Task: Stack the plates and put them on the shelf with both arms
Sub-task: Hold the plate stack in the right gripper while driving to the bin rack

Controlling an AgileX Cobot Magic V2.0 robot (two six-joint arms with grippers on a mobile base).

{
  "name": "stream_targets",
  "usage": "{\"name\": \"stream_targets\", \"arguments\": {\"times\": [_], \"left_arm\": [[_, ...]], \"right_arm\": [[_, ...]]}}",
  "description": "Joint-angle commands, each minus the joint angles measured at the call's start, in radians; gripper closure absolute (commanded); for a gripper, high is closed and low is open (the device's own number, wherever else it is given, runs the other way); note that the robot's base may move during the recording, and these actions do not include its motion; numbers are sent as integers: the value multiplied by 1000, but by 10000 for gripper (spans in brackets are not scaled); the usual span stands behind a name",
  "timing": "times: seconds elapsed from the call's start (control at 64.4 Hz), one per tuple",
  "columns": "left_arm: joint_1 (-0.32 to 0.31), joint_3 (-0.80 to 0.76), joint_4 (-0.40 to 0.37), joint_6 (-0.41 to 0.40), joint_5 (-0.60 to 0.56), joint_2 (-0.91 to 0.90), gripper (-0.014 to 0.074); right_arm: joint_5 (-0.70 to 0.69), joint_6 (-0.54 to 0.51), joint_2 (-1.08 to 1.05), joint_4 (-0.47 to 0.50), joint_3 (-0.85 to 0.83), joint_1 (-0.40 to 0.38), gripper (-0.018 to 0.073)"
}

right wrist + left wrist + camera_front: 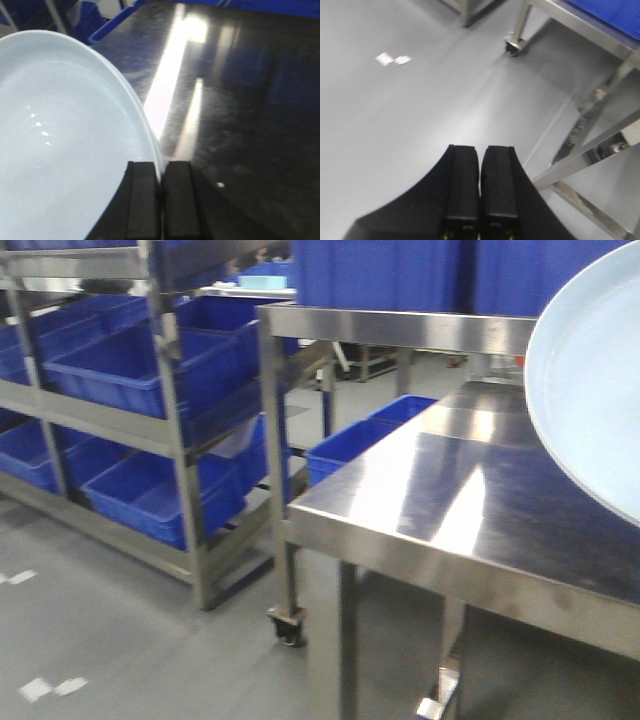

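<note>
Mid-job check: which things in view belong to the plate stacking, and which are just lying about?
Job: pale bluish-white round glossy plate, rim pinched by the right gripper; left gripper, shut and empty; shiny stainless steel table.
Lying about: blue plastic bins on the grey metal rack; white scraps on the grey floor.

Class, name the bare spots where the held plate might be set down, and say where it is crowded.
The steel tabletop is bare from its front edge back to the raised shelf, left of the plate in the right gripper. The grey floor under the left gripper is open too. Crowded: the rack, packed with blue bins.
</note>
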Motion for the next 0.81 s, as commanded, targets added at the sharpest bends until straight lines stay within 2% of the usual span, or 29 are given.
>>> {"name": "stream_targets", "arguments": {"times": [0.0, 0.792], "left_arm": [[0, -26, -3, -6, -66, 1, 511], [0, -26, -3, -6, -66, 1, 511]], "right_arm": [[-100, -2, 0, 3, -29, -4, 531], [-100, -2, 0, 3, -29, -4, 531]]}}
